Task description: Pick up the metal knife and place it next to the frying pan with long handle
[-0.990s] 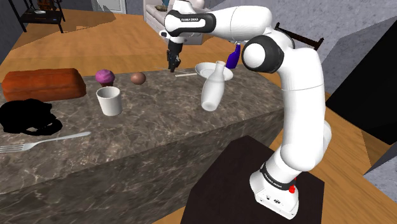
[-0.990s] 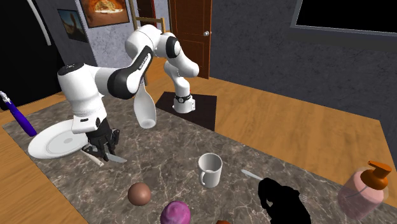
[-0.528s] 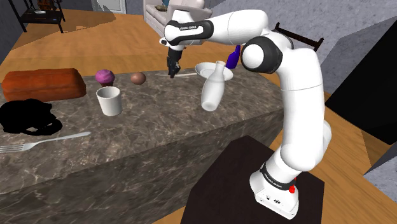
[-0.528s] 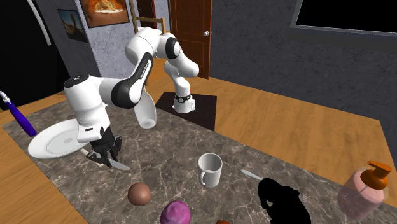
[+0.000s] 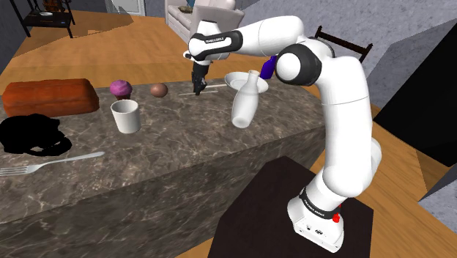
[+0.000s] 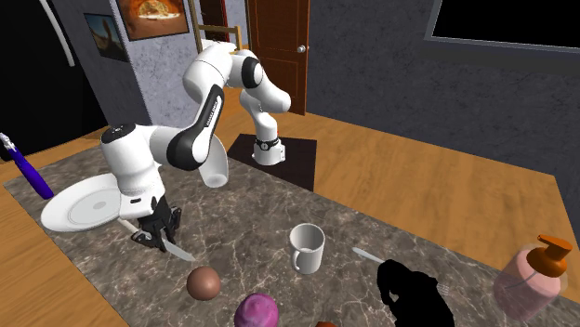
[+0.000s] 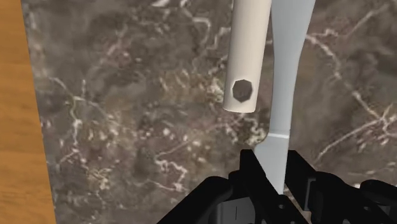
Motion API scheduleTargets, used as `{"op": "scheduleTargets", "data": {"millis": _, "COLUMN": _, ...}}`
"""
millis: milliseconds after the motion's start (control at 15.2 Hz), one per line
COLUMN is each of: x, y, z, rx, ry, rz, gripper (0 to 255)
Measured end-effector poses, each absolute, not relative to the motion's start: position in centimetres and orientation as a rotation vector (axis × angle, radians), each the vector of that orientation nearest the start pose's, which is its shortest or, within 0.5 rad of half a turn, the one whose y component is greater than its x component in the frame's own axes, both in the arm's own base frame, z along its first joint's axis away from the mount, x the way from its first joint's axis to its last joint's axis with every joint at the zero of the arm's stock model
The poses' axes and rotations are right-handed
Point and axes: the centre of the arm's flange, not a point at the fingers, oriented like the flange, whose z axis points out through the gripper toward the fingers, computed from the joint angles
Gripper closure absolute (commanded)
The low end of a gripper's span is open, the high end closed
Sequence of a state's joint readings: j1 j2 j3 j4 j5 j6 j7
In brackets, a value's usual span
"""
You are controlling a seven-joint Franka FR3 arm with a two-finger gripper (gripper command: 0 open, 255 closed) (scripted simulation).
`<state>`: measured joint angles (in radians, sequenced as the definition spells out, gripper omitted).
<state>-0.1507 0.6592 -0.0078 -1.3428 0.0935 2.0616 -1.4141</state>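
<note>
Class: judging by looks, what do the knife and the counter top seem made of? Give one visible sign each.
The knife: flat, matt pale grey, metal perhaps, though no gleam confirms it. The counter top: dark stone, marble-like, judging by its pale veins.

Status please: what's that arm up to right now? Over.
Claw clamped on knife. Knife low on the counter beside the white frying pan, already being moved. Cup and brown ball stand between it and the black lumpy thing.

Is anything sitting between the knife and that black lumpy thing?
Yes: the white mug stands roughly on the line from the knife to the black lumpy thing, with a brown ball and purple cupcake just beside that line. Carried high, the knife should clear them.
</note>
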Motion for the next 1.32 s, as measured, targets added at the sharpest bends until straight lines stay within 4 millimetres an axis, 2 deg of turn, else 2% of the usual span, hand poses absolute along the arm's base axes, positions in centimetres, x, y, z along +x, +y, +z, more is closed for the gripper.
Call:
{"op": "scheduleTargets", "data": {"millis": 264, "x": 72.8, "y": -11.0, "z": 34.4, "rx": -2.565, "ry": -1.784, "rz": -0.154, "gripper": 255}}
{"op": "scheduleTargets", "data": {"millis": 330, "x": 72.8, "y": -11.0, "z": 34.4, "rx": -2.565, "ry": -1.784, "rz": -0.154, "gripper": 0}}
{"op": "scheduleTargets", "data": {"millis": 726, "x": 72.8, "y": -11.0, "z": 34.4, "rx": -2.565, "ry": -1.784, "rz": -0.154, "gripper": 0}}
{"op": "scheduleTargets", "data": {"millis": 792, "x": 72.8, "y": -11.0, "z": 34.9, "rx": -2.564, "ry": -1.784, "rz": -0.153, "gripper": 0}}
{"op": "scheduleTargets", "data": {"millis": 990, "x": 72.7, "y": -11.2, "z": 38.4, "rx": -2.566, "ry": -1.784, "rz": -0.155, "gripper": 0}}
{"op": "scheduleTargets", "data": {"millis": 1320, "x": 72.5, "y": -11.3, "z": 39.4, "rx": -2.565, "ry": -1.785, "rz": -0.154, "gripper": 0}}
